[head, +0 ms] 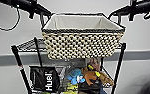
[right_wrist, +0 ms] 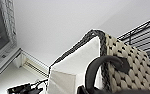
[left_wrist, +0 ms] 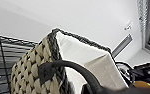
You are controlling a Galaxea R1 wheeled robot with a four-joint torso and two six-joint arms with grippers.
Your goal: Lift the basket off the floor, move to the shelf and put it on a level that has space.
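Over the shelf's top level, the basket sits upright, opening upward, long side running left to right, one arm at each end; either hand's grip I cannot tell.

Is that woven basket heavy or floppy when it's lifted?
The basket probably stays stiff: its woven walls hold straight and square. It looks light, since the white lining shows nothing inside. The handle is a thin loop, so it may swing or tilt a little.

Both black jointed arms reach inward from the upper corners of the head view, the left arm and right arm raised level, wrists angled downward
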